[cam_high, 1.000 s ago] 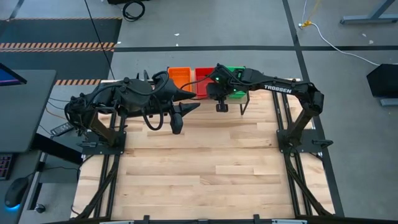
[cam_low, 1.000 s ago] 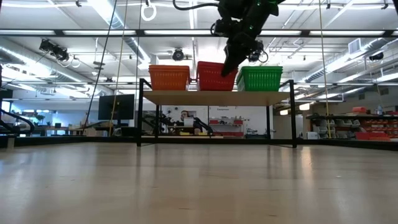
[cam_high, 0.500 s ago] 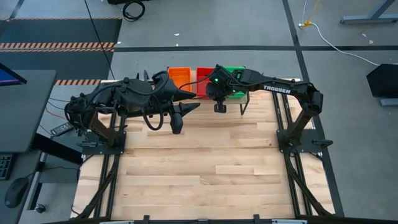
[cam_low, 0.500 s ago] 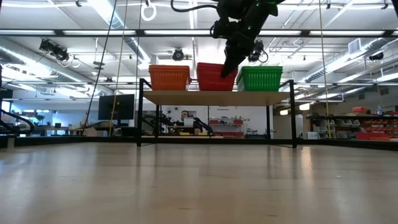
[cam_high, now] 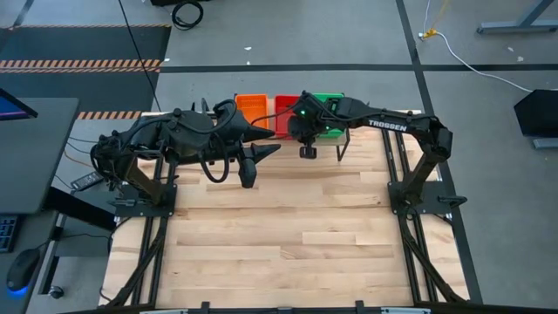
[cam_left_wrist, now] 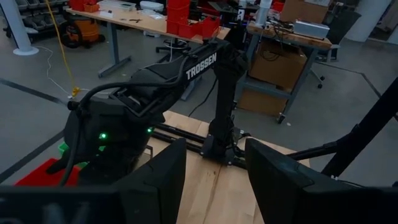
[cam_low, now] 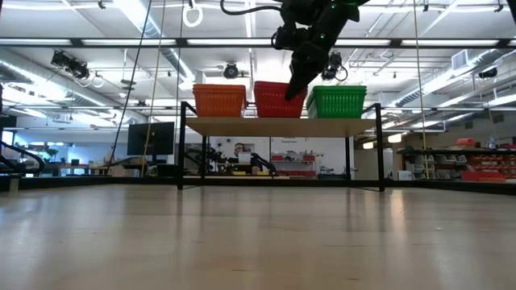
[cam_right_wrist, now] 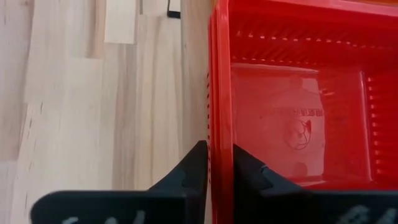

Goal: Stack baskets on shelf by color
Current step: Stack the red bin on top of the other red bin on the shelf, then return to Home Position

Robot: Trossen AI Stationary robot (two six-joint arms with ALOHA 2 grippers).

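Wood tabletop (cam_high: 288, 227) bare; at top centre the shelf (cam_low: 282, 126) holds orange, red and green baskets, right gripper (cam_right_wrist: 211, 165) pinching the red basket (cam_right_wrist: 292, 93) near rim, left gripper (cam_left_wrist: 211, 180) open beside.

Three basket stacks (cam_low: 276, 99) side by side on the shelf (cam_low: 280, 126), at the table's (cam_high: 288, 235) far edge.

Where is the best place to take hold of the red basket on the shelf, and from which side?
Probably the red basket's near short rim, from above: it sits upright, open-topped, orange and green baskets flanking it. The right hand already straddles that thin wall.
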